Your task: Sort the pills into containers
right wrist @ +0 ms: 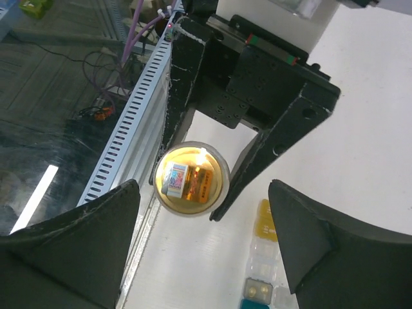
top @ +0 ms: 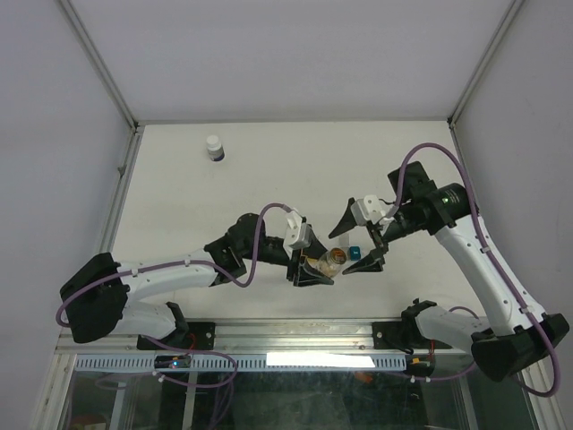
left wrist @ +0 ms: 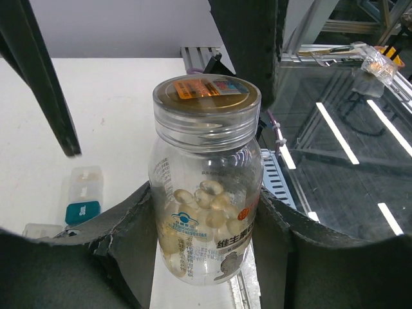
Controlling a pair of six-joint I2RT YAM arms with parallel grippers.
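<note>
My left gripper [left wrist: 206, 232] is shut on a clear bottle [left wrist: 206, 187] with a gold-topped screw cap, held tilted near the table's front edge. Pale yellow pills [left wrist: 209, 206] fill its lower half. My right gripper [right wrist: 203, 199] hangs open to the right of the bottle's cap [right wrist: 191, 179], fingers spread wide and not touching it. The containers lie on the table beside the bottle as a strip: a yellow compartment [right wrist: 267, 222], clear ones, and a teal one [left wrist: 82, 211]. One clear compartment [right wrist: 261, 291] holds two small pills. In the top view the bottle [top: 334, 260] sits between both grippers.
A white bottle with a dark band [top: 214, 147] stands far back on the left of the table. The slotted metal rail [right wrist: 125, 129] of the table's front edge runs just beside the held bottle. Grey walls [top: 54, 134] enclose the white table.
</note>
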